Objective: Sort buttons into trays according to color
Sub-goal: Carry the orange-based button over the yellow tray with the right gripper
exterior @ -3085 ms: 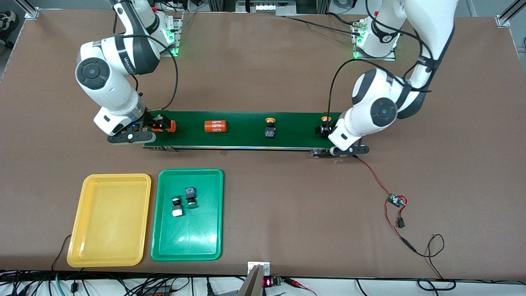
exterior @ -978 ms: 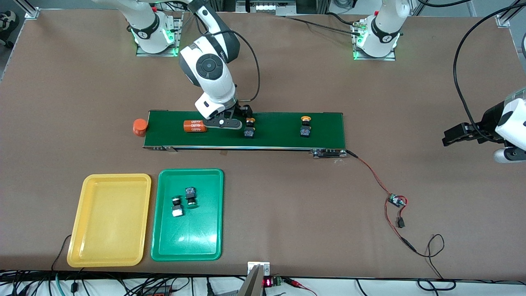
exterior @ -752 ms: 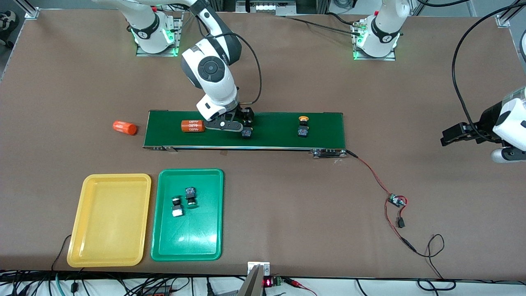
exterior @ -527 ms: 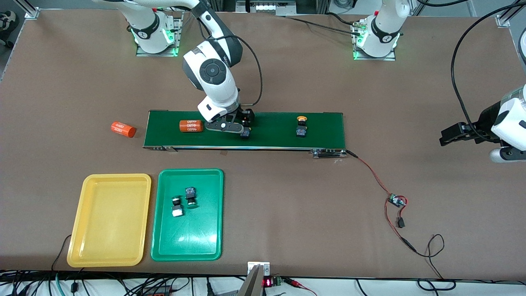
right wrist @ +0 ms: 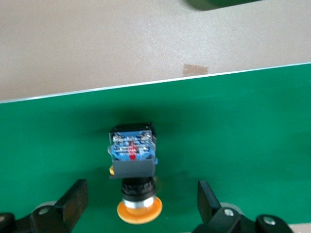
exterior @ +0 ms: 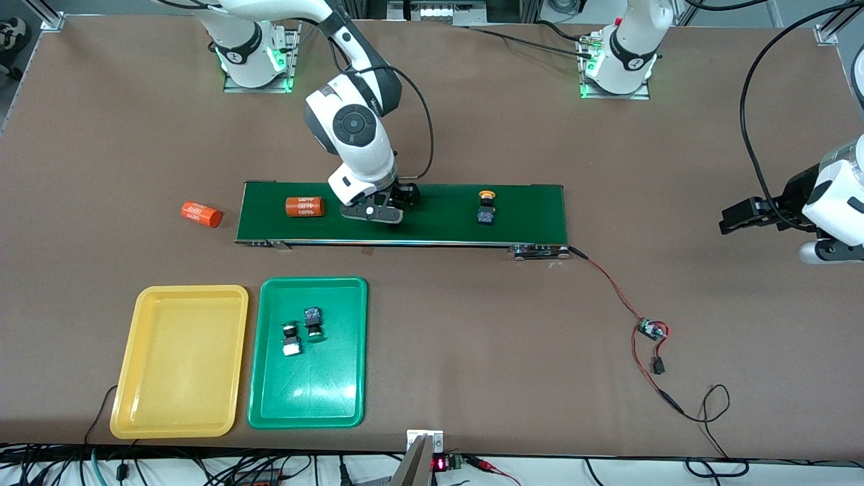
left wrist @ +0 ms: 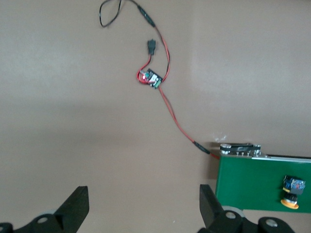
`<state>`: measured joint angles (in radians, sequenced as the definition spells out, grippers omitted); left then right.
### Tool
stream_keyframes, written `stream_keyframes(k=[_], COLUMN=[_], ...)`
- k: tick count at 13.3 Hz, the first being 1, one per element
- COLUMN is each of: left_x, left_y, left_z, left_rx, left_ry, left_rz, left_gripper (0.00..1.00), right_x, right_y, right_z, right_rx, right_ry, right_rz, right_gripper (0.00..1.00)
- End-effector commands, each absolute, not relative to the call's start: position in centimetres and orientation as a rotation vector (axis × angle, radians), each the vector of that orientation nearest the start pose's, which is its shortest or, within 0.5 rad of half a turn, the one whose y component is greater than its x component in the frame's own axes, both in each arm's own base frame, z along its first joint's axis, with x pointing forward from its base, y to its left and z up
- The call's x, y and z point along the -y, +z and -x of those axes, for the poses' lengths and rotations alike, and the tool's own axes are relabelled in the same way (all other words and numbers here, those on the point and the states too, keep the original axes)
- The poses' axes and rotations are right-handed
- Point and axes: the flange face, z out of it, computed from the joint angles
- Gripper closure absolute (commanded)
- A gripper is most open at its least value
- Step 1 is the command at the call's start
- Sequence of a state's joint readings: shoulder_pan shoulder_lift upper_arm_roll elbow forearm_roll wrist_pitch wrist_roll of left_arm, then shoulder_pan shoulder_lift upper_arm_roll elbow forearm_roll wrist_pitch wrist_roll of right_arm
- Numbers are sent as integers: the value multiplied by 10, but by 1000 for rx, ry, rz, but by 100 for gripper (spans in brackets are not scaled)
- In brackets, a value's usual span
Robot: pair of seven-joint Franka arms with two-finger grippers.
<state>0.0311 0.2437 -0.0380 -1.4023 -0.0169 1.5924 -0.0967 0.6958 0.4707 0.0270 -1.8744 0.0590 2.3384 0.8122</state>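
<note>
Two buttons (exterior: 301, 331) lie in the green tray (exterior: 308, 405); the yellow tray (exterior: 177, 405) holds none; two yellow-capped buttons sit on the belt (exterior: 526, 209), one (right wrist: 133, 167) between the right hand's (exterior: 395, 209) spread fingers, ungrasped, the other (exterior: 484, 208) toward the left arm's end; the left hand (exterior: 739, 219) waits released over bare desk (exterior: 472, 351); so half looks done.

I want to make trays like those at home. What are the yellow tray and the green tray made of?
Both look like plastic. The yellow tray has smooth rounded corners and one even colour all through. The green tray is glossy: bright patches of light reflect off its floor. I can't be sure from looks alone.
</note>
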Motion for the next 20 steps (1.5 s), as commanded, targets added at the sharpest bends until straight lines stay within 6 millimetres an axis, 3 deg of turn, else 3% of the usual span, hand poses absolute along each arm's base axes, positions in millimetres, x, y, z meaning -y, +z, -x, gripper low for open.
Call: stream_keyframes(k=[1, 2, 4, 5, 8, 13, 15, 17, 20], left_x=[5, 6, 6, 5, 6, 10, 13, 13, 13], left_y=[570, 570, 570, 569, 570, 571, 571, 571, 572], left_z=[-624, -624, -624, -624, -624, -624, -624, -624, -624], left_rx=[126, 124, 124, 126, 124, 114, 105, 105, 107], left_ry=[95, 95, 95, 97, 94, 90, 85, 85, 83], left_rz=[3168, 3168, 3168, 3168, 3167, 3170, 3170, 3170, 3170], left_gripper=[0, 0, 0, 0, 0, 0, 0, 0, 0], right_x=[-430, -430, -423, -422, -415, -404, -369, -322, -226], right_y=[247, 243, 247, 249, 261, 306, 327, 348, 347], right_z=[-486, -486, -494, -498, -509, -541, -575, -615, -666], right_rx=[-209, -189, -110, -104, -128, -145, -123, 0, 162], right_ry=[68, 68, 64, 65, 108, 132, 96, 56, 26], right_rz=[3104, 3112, 3109, 3107, 3124, 3141, 3129, 3166, 3174], right_gripper=[9, 23, 73, 90, 95, 97, 97, 97, 97])
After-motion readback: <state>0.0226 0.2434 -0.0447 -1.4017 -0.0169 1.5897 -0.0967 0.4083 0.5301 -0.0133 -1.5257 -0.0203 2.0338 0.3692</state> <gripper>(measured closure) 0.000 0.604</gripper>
